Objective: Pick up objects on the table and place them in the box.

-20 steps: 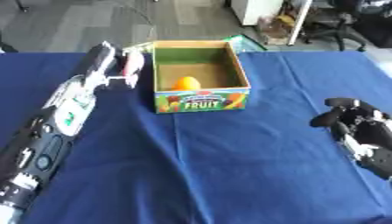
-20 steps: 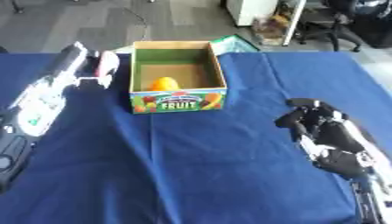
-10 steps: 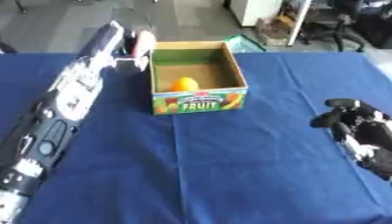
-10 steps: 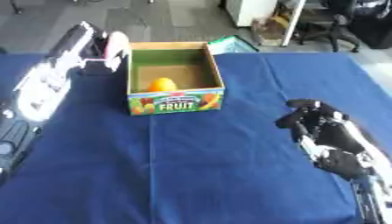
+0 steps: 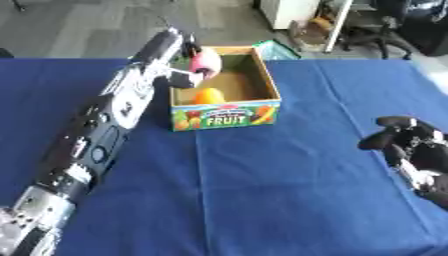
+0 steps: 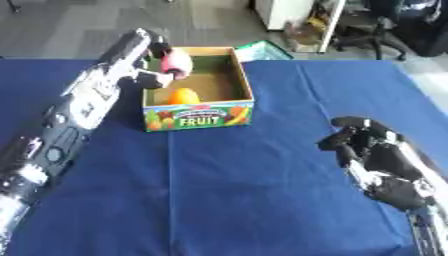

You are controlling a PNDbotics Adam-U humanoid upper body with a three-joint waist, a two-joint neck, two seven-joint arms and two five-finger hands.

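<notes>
Left eye view shows the left robot hand [image 5: 185, 60] curled round a pink object [image 5: 206, 62] above the fruit box [image 5: 226, 116], near its left wall. Best to let go well inside, clear of the orange [image 5: 208, 95]. The right robot hand [image 6: 372, 150] hangs curled, empty, above the blue surface [image 5: 262, 190].

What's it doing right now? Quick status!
Left hand shut on pink object, held over the box. Orange fruit already inside. Right hand idle above the table, fingers curled, holding nothing. Nothing in the way.
</notes>
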